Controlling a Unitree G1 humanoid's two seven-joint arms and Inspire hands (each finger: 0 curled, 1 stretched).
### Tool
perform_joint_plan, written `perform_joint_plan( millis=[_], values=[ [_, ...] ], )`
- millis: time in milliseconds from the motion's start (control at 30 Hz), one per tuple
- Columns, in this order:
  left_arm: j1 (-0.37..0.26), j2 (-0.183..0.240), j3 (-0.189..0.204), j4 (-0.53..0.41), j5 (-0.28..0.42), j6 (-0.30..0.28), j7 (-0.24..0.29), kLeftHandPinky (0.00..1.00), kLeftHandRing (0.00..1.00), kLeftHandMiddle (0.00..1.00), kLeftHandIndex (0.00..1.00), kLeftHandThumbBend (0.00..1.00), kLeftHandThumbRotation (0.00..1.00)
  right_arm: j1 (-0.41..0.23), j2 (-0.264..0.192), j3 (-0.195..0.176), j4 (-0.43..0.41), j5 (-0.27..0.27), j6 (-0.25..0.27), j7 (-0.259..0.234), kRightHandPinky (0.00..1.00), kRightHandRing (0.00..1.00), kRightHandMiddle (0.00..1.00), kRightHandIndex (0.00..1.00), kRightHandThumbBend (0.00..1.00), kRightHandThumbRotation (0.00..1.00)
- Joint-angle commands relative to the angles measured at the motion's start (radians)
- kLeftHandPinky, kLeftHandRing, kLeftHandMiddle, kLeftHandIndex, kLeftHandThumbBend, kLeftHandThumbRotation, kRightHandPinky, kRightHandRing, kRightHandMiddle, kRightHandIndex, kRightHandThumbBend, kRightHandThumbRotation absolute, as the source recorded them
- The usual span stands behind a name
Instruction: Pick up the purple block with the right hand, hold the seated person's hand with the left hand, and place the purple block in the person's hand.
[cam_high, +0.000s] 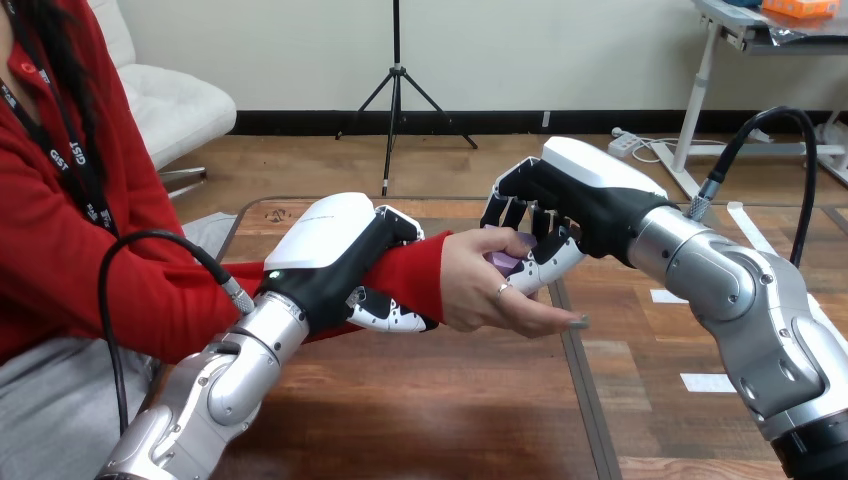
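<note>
My left hand (345, 250) is wrapped round the person's forearm at the red sleeve, just behind the wrist, with its thumb curled underneath. The person's hand (490, 290) is stretched out over the table, palm turned toward my right hand. My right hand (545, 215) comes in from the right and hangs over the person's palm, its fingers curled down. A small piece of the purple block (503, 259) shows between my right fingers and thumb, right against the person's palm. Most of the block is hidden by the two hands.
The wooden table (420, 400) runs below both arms, with a dark seam (580, 380) down its middle. White tape marks (708, 382) lie on the right half. The person sits at the left side.
</note>
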Motion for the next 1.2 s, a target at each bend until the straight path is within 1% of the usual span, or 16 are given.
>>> perform_joint_plan(
  millis=[0, 133, 333, 433, 633, 733, 867, 967, 1067, 1100, 1167],
  values=[
    [-0.299, 0.037, 0.14, -0.05, -0.048, -0.056, 0.137, 0.23, 0.28, 0.34, 0.34, 0.63, 0.0, -0.038, -0.049, -0.063, -0.104, 0.03, 0.003, 0.013, 0.23, 0.3, 0.39, 0.46, 0.72, 0.0],
    [-0.295, 0.038, 0.138, -0.048, -0.047, -0.062, 0.137, 0.23, 0.28, 0.35, 0.34, 0.65, 0.0, -0.037, -0.05, -0.065, -0.1, 0.031, -0.001, 0.011, 0.23, 0.3, 0.39, 0.46, 0.72, 0.0],
    [-0.289, 0.04, 0.131, -0.046, -0.04, -0.067, 0.138, 0.24, 0.29, 0.35, 0.34, 0.66, 0.0, -0.038, -0.049, -0.069, -0.098, 0.032, 0.009, 0.014, 0.25, 0.33, 0.42, 0.46, 0.72, 0.0],
    [-0.284, 0.04, 0.129, -0.046, -0.037, -0.073, 0.142, 0.24, 0.29, 0.35, 0.34, 0.67, 0.0, -0.037, -0.046, -0.073, -0.096, 0.037, 0.008, 0.011, 0.26, 0.34, 0.43, 0.46, 0.72, 0.0],
    [-0.272, 0.037, 0.125, -0.057, -0.032, -0.068, 0.143, 0.25, 0.3, 0.35, 0.35, 0.69, 0.0, -0.036, -0.046, -0.079, -0.098, 0.051, 0.015, 0.013, 0.29, 0.37, 0.44, 0.47, 0.72, 0.0],
    [-0.265, 0.035, 0.125, -0.056, -0.046, -0.074, 0.131, 0.25, 0.3, 0.35, 0.35, 0.71, 0.0, -0.035, -0.046, -0.08, -0.101, 0.055, 0.026, 0.015, 0.32, 0.39, 0.46, 0.47, 0.72, 0.0],
    [-0.255, 0.036, 0.123, -0.063, -0.069, -0.069, 0.09, 0.26, 0.31, 0.36, 0.36, 0.73, 0.0, -0.037, -0.048, -0.08, -0.105, 0.063, 0.04, 0.023, 0.36, 0.44, 0.49, 0.49, 0.73, 0.0],
    [-0.249, 0.044, 0.118, -0.071, -0.065, -0.061, 0.071, 0.27, 0.32, 0.38, 0.38, 0.74, 0.0, -0.04, -0.05, -0.081, -0.107, 0.071, 0.05, 0.031, 0.39, 0.46, 0.51, 0.51, 0.72, 0.0],
    [-0.244, 0.056, 0.109, -0.081, -0.04, -0.051, 0.069, 0.3, 0.36, 0.41, 0.42, 0.75, 0.05, -0.042, -0.052, -0.083, -0.102, 0.079, 0.054, 0.035, 0.43, 0.49, 0.53, 0.52, 0.71, 0.02],
    [-0.242, 0.058, 0.107, -0.084, -0.032, -0.049, 0.073, 0.33, 0.38, 0.44, 0.45, 0.76, 0.12, -0.043, -0.052, -0.084, -0.1, 0.081, 0.052, 0.035, 0.44, 0.51, 0.54, 0.53, 0.71, 0.07],
    [-0.238, 0.063, 0.102, -0.088, -0.018, -0.048, 0.079, 0.34, 0.4, 0.46, 0.47, 0.77, 0.16, -0.044, -0.053, -0.086, -0.097, 0.083, 0.052, 0.034, 0.45, 0.52, 0.55, 0.54, 0.71, 0.11]
  ],
)
